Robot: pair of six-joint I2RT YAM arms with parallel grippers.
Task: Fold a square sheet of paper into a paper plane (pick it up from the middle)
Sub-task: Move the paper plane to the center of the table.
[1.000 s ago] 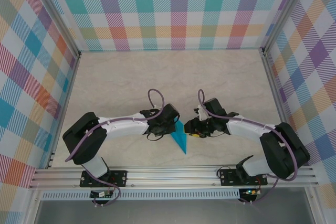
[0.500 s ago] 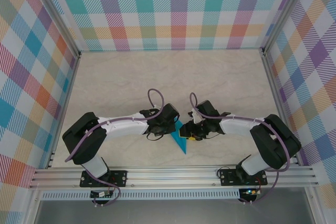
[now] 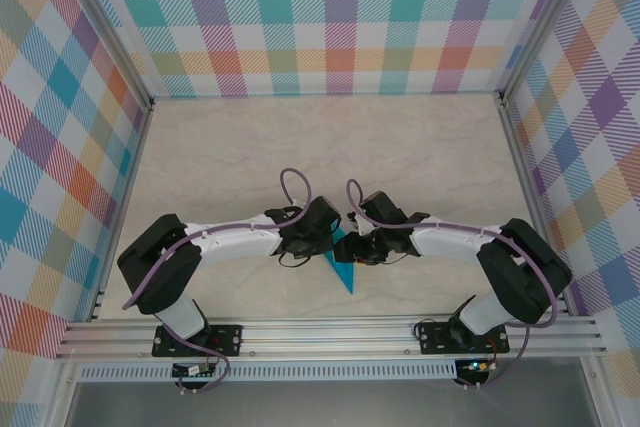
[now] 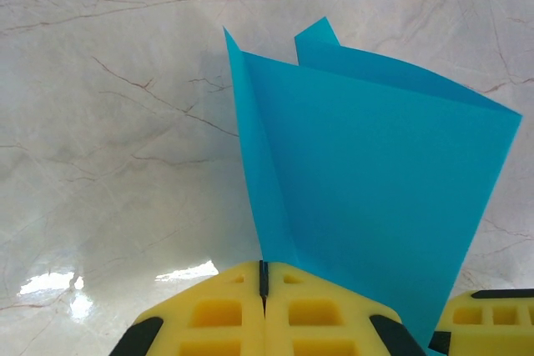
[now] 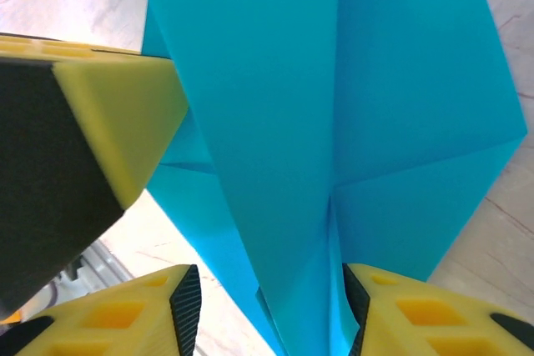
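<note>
My left fingers [image 4: 217, 314] are clenched on the paper plane [image 4: 375, 164]. In the left wrist view the two yellow pads meet in one thin dark seam, and the lower fold of the paper goes down into this seam. The pads are of a matte yellow plastic with square hollows in a grid and black corners. The paper plane is thin, smooth teal-blue paper. It stands up from my pads like a tall folded sheet, with a sharp crease on its left side, a second layer behind it that ends in a small point, and a slanted top edge. My right fingers [image 5: 417, 310] are released: they stand well apart, one at each side, and the narrow lower part of the paper plane [image 5: 275, 122] passes between them. There I see a long central crease and flat layered wings that meet in slanted folds. One pad of my left fingers [image 5: 125, 122] shows beside the paper as a yellow and black block. From above, both arms meet over the near middle of the worktop [image 3: 250, 147], a pale glossy stone-like surface with thin brown veins. The paper plane [image 3: 343, 272] shows there as a narrow triangle, between my left fingers [image 3: 325, 239] and right fingers [image 3: 365, 250], its tip towards the near edge.
</note>
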